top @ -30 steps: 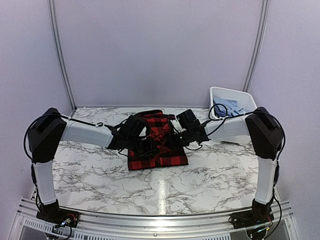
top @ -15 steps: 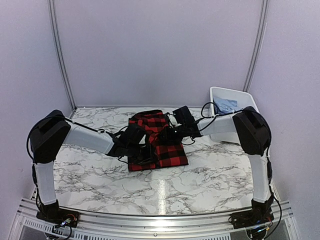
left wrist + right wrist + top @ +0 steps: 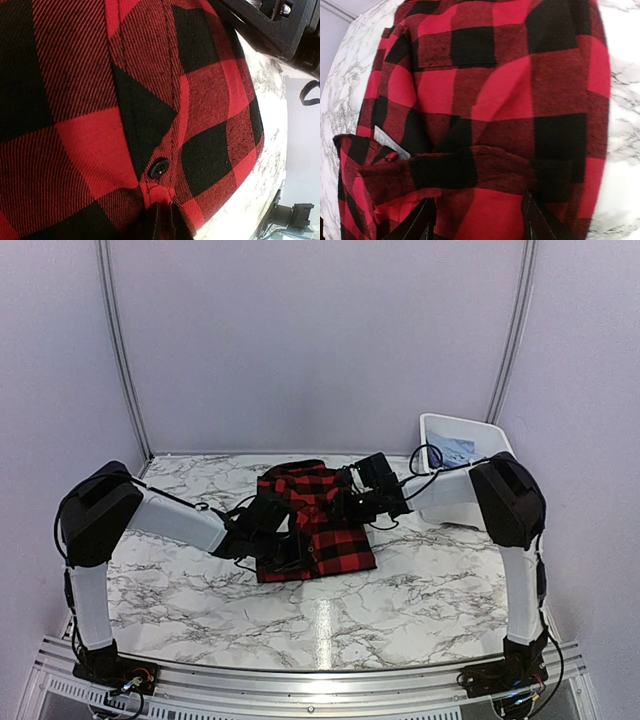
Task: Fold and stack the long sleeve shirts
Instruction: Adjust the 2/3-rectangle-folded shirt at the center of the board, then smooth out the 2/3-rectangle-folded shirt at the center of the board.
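A red-and-black checked long sleeve shirt (image 3: pixel 330 540) lies folded in the middle of the marble table. My left gripper (image 3: pixel 296 548) sits at its near left part. In the left wrist view its jaws (image 3: pixel 162 222) are shut on a small pinch of the checked cloth (image 3: pixel 100 100), just below a black button (image 3: pixel 158 168). My right gripper (image 3: pixel 342 508) hovers over the shirt's far right part. In the right wrist view it (image 3: pixel 477 222) stands open, one fingertip on each side of a raised fold in the cloth (image 3: pixel 495 100), holding nothing.
A white plastic tub (image 3: pixel 486 432) stands at the back right corner with light blue cloth (image 3: pixel 452 450) in it. Bare marble table (image 3: pixel 420 600) stretches in front of the shirt and to both sides. Black cables loop off both wrists.
My right gripper has opened and let go of the checked shirt, which lies folded much as before. The left gripper has closed on the cloth and shifted a little towards me.
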Tool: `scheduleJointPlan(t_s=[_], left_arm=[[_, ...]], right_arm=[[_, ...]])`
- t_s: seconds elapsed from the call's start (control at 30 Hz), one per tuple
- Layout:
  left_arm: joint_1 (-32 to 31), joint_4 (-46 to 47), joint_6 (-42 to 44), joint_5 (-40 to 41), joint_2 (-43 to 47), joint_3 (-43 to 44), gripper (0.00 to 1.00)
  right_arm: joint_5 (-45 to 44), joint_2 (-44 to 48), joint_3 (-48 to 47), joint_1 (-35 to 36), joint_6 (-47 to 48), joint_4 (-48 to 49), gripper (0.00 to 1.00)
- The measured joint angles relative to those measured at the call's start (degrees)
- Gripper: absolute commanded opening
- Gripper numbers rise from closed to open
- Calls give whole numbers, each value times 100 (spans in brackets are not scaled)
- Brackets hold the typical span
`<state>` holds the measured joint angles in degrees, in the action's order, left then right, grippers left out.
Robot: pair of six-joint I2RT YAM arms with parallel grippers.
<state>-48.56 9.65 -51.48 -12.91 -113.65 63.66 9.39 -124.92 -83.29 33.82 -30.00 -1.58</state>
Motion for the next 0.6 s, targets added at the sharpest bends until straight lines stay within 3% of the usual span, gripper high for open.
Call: scheduleJointPlan(t_s=[0.13, 0.47, 0.6], left_arm=[[-26, 127, -15, 20, 2, -87, 9], [-28, 254, -42, 37, 2, -160, 8], [-28, 254, -48, 37, 2, -160, 8]], right_arm=[[-140, 146, 138, -48, 11, -111, 55], [-109, 719, 291, 236, 114, -201, 16], [129, 619, 284, 339, 61, -201, 8]])
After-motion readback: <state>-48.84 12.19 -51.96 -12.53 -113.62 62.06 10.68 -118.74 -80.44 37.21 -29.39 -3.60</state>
